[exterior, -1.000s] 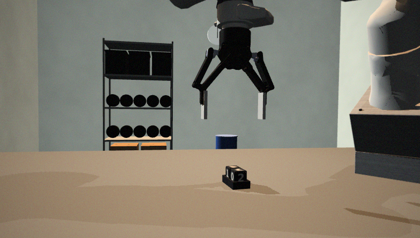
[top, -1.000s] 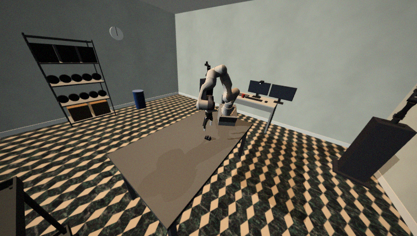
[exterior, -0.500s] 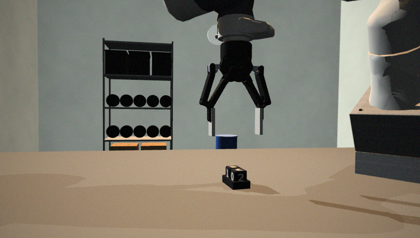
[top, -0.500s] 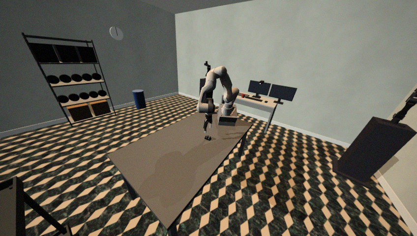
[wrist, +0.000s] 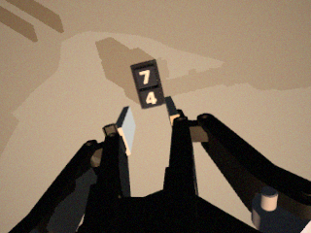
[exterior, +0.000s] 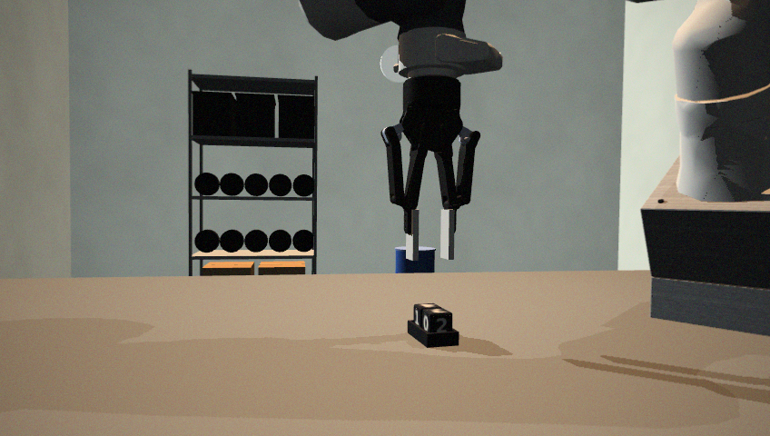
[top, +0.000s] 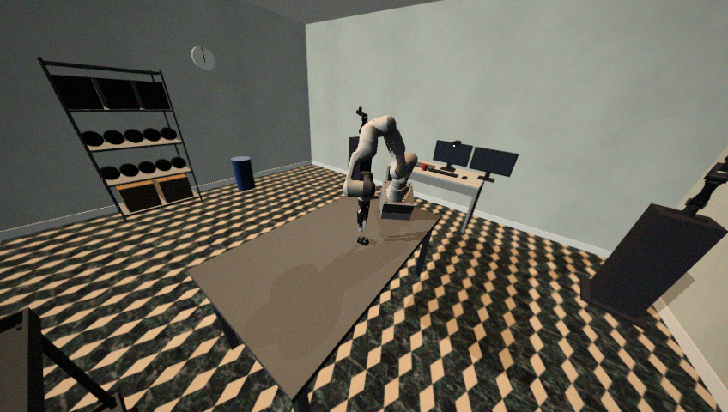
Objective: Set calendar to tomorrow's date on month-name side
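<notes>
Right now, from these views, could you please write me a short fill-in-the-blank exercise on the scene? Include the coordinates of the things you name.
In the exterior view, the digits along the long side of the tray (top: pixel 362 244) (exterior: pixel 444 340) (wrist: pixel 143 65) are 1 and ____.
In the wrist view, the upward faces of the cubes (top: pixel 362 239) (exterior: pixel 436 312) (wrist: pixel 145 77) show 7 and ____.
The pincer (top: pixel 360 229) (exterior: pixel 430 258) (wrist: pixel 149 112) hangs ____ the tray.
The cylinder (top: pixel 243 174) (exterior: pixel 427 264) on the floor is coloured ____.

Missing words: 0; 4; above; blue.

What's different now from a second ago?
The gripper came down closer to the cubes, and its fingers drew much nearer together, though a gap remains. It took hold of nothing and let go of nothing. The two cubes still sit in the tray, showing 1 and 0 on one side, and the tray looks unmoved.
</notes>
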